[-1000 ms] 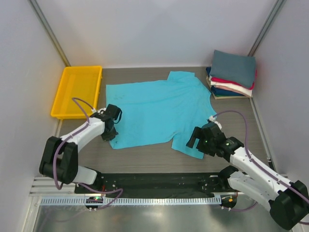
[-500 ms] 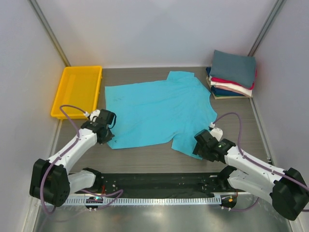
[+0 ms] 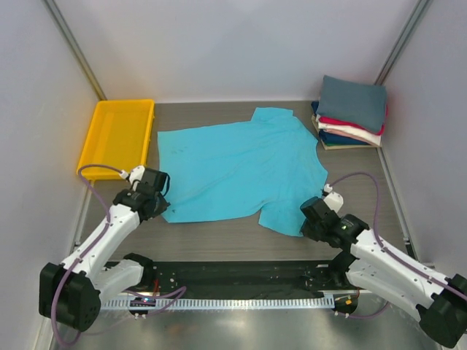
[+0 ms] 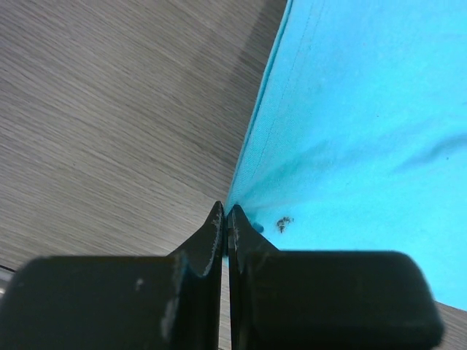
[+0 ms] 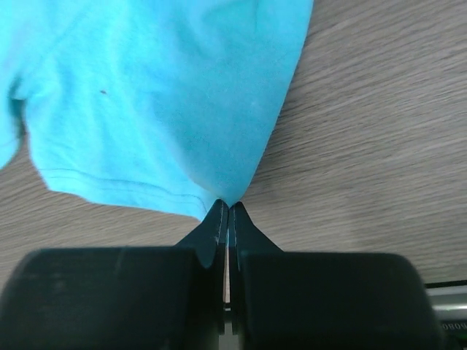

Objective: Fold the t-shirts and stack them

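A bright turquoise t-shirt [image 3: 241,169] lies spread flat on the wooden table. My left gripper [image 3: 162,211] is shut on the shirt's near left hem corner [image 4: 244,197], its black jaws pressed together on the cloth edge. My right gripper [image 3: 305,224] is shut on the tip of the near right sleeve [image 5: 233,186], and the cloth [image 5: 168,95] fans out from the pinch. A stack of folded t-shirts [image 3: 351,113] sits at the back right, slate-grey on top, then red, cream and navy.
A yellow plastic tray [image 3: 118,137] stands at the back left, next to the shirt's left edge. White walls close in the table on three sides. A black rail [image 3: 241,275] runs along the near edge between the arm bases.
The right gripper came down onto the sleeve tip and closed on it. The left arm rose a little with the hem corner still pinched.
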